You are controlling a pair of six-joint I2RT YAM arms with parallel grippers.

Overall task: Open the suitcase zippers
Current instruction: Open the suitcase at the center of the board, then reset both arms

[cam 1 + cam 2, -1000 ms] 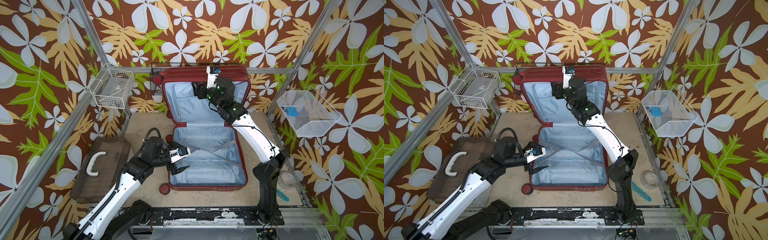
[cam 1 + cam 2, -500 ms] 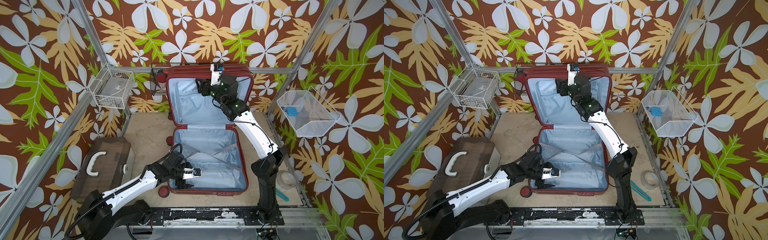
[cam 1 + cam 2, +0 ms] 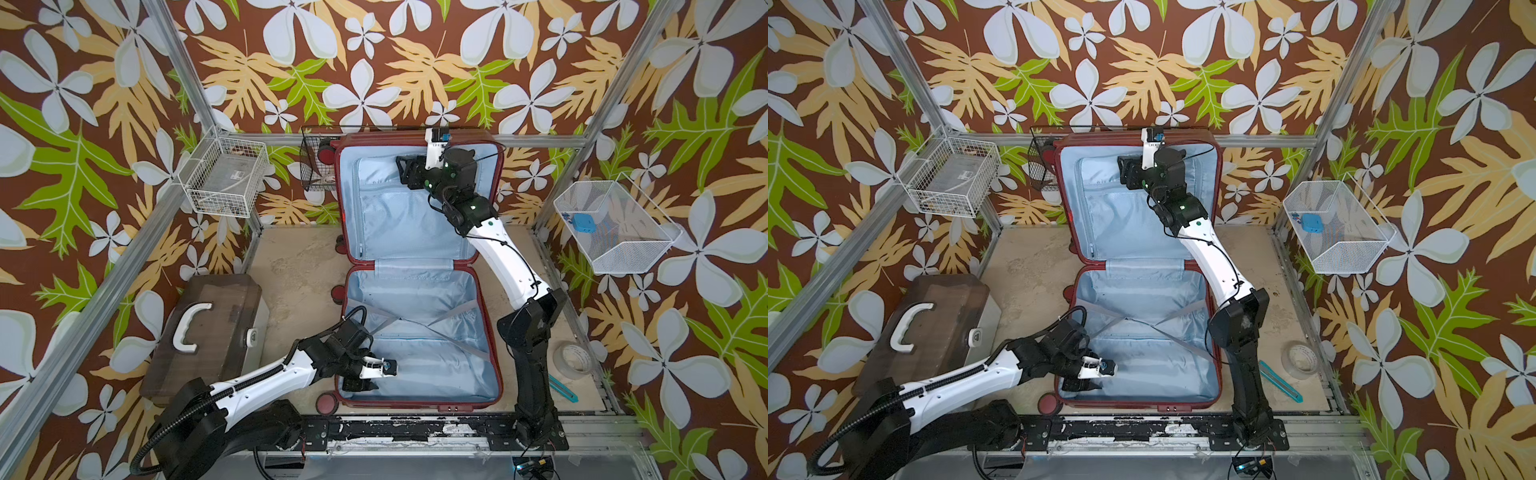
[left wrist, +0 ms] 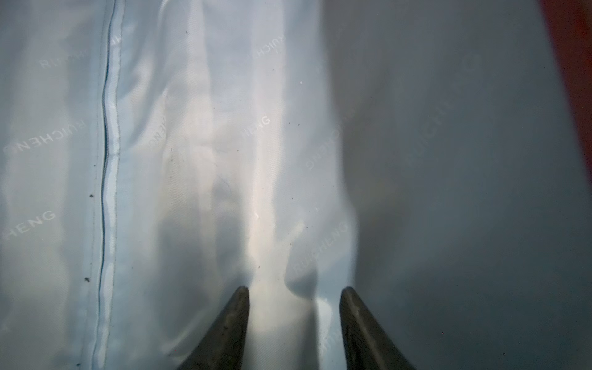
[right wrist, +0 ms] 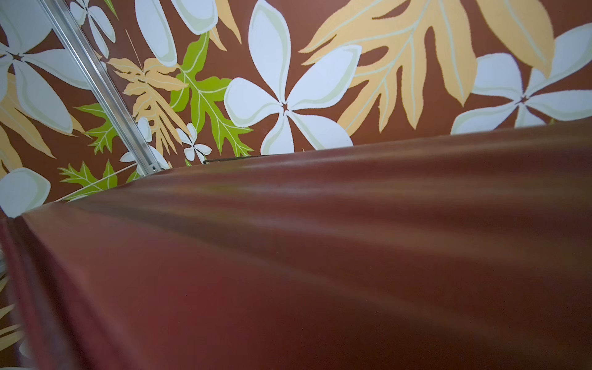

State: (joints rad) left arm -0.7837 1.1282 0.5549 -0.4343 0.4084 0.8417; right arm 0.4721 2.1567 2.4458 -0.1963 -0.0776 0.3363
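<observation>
The dark-red suitcase (image 3: 419,405) (image 3: 1138,405) lies wide open in both top views. Its lid stands upright against the back wall and shows pale blue lining. The zipper band (image 3: 498,353) runs along the parted rims; I cannot make out pull tabs. My left gripper (image 3: 361,384) (image 3: 1077,384) (image 4: 294,288) is inside the lower half at its front left corner. Its jaws stand apart, tips down on the lining, with only a loose fold between them. My right gripper (image 3: 409,172) (image 3: 1129,170) sits high inside the lid near its top rim. The right wrist view shows red shell (image 5: 320,256) and wallpaper, no fingers.
A brown box with a white handle (image 3: 203,336) stands left of the suitcase. Wire baskets (image 3: 224,176) (image 3: 313,162) (image 3: 615,228) hang on the walls. A tape roll (image 3: 573,359) and a teal tool (image 3: 563,388) lie at the right. A lining-pocket zipper (image 4: 104,160) runs beside the left gripper.
My left arm swung from the lower half's left rim down into its front left corner, and its jaws narrowed. The suitcase slid toward me with my right gripper against it.
</observation>
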